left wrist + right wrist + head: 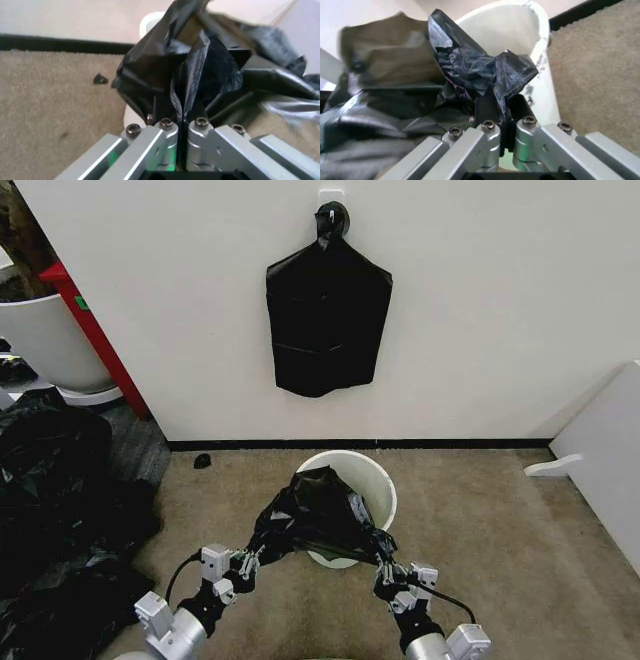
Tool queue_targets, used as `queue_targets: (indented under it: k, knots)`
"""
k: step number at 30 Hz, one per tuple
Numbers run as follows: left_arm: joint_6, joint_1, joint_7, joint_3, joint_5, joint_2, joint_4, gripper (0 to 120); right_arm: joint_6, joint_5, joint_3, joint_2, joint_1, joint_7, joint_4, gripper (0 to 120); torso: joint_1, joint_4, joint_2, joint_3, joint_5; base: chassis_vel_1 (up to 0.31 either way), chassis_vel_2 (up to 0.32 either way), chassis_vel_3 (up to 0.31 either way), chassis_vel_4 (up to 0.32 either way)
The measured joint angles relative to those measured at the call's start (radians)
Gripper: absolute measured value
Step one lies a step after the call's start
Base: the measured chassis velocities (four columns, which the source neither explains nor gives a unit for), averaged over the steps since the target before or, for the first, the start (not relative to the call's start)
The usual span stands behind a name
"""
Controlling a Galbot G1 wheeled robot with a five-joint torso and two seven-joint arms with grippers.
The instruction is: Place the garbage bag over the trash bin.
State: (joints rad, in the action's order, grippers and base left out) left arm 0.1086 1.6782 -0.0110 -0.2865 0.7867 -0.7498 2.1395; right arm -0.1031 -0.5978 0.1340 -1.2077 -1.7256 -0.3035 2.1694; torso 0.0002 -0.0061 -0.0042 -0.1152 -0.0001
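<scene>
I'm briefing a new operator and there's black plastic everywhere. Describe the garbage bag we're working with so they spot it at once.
Start at the white wall, then drop to the trash bin on the carpet. The garbage bag is draped across its near rim, pinched between the left gripper and right gripper. The other black bag hangs flat on the wall.

- The garbage bag (318, 518) covers the near rim of the trash bin (372, 475).
- Lower left of the frame, a black plastic heap (55, 510) runs off the edge.
- A small dark speck (202, 461) on the carpet is too small to tell.
</scene>
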Motion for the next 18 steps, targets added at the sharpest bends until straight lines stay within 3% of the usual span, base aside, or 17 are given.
queue_targets:
  k: [18]
  knots:
    - [-0.005, -0.081, 0.025, 0.033, -0.016, 0.003, -0.097, 0, 0.0, -0.023, 0.022, 0.011, 0.081, -0.038, -0.094, 0, 0.0, 0.0001, 0.0, 0.0, 0.0001, 0.0, 0.0, 0.0, 0.0]
